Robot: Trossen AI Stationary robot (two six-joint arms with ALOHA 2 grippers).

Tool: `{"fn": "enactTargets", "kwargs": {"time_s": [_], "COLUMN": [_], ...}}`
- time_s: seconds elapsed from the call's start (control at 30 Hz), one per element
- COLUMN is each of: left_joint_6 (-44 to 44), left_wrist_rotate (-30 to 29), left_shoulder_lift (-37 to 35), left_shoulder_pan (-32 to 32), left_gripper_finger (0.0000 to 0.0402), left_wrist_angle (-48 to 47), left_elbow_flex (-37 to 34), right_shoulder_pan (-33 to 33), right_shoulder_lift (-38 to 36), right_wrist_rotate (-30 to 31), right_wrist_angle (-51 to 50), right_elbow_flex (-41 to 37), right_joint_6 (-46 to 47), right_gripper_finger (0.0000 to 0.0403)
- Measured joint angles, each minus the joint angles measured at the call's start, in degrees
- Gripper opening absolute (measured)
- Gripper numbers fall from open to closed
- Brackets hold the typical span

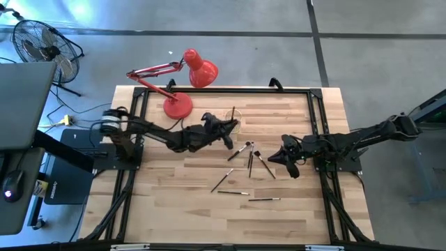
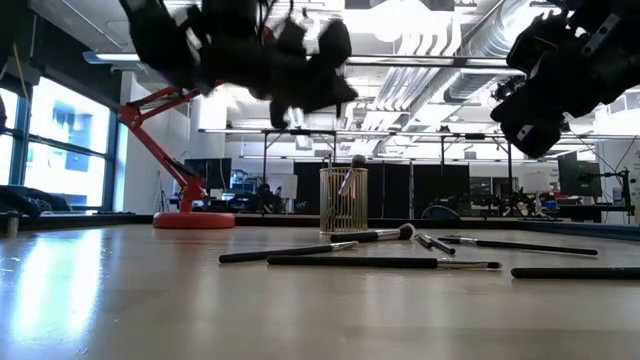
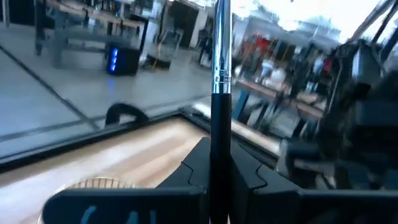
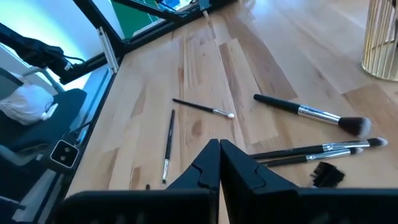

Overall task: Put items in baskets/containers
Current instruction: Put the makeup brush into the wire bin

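Note:
Several thin dark-handled brushes lie flat on the wooden table, among them one (image 1: 240,150), another (image 1: 263,199), a fluffy-tipped one (image 4: 311,113) and a slim one (image 2: 380,263). The small yellowish ribbed cup (image 2: 343,200) stands upright beyond them (image 1: 233,115), with a brush head showing above its rim. My left gripper (image 1: 224,127) hangs high beside the cup, shut on a black brush with a silver ferrule (image 3: 221,74). My right gripper (image 1: 287,159) is raised over the table's right side, shut and touching nothing (image 4: 219,165). My left gripper pinches the brush by its black handle (image 3: 220,134), below the silver ferrule, between its two fingers. The brush runs straight out past the fingertips and is lifted clear of the table. The cup's rim (image 3: 93,183) shows just below the fingers.
A red desk lamp (image 1: 188,77) stands on the far left part of the table, its base (image 2: 195,220) left of the cup. A black frame rail (image 1: 313,118) runs around the work area. Bare wood lies at the near side (image 1: 209,216).

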Motion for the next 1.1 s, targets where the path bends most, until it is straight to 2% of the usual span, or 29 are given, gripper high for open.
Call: {"fn": "enactTargets", "kwargs": {"time_s": [0.1, 0.2, 0.3, 0.53, 0.67, 0.8, 1.1], "left_joint_6": [2.6, 4.5, 3.2, 2.5, 1.6, 3.0, 3.7], "left_wrist_rotate": [0.1, 4.0, 9.9, 18.8, 19.9, 20.6, 20.6], "left_shoulder_lift": [4.6, 7.3, 7.8, 10.5, 11.8, 11.2, 11.4], "left_shoulder_pan": [2.4, 5.3, 8.6, 13.9, 14.6, 14.4, 14.4], "left_gripper_finger": [0.0014, 0.0014, 0.0014, 0.0014, 0.0016, 0.0028, 0.0038], "left_wrist_angle": [7.7, 16.4, 15.7, 12.5, 7.8, 8.2, 5.2], "left_elbow_flex": [-0.5, -0.3, 0.0, 3.9, 4.1, 4.5, 4.3], "right_shoulder_pan": [-0.2, -0.2, -0.2, -0.2, -0.2, -0.2, -2.0], "right_shoulder_lift": [0.0, 0.0, -0.1, -0.1, -0.1, -0.1, -0.1], "right_wrist_rotate": [0.5, 0.6, 2.8, 10.2, 12.9, 14.8, 14.0], "right_wrist_angle": [0.4, 1.2, 2.2, 2.4, 2.4, 2.4, 2.4], "right_elbow_flex": [0.0, 0.0, 0.0, 0.0, 0.0, 0.0, 0.0], "right_joint_6": [0.2, 0.4, 0.4, 1.5, 1.9, 2.8, 3.0], "right_gripper_finger": [0.0002, 0.0004, 0.0002, 0.0004, 0.0001, 0.0003, 0.0003]}}
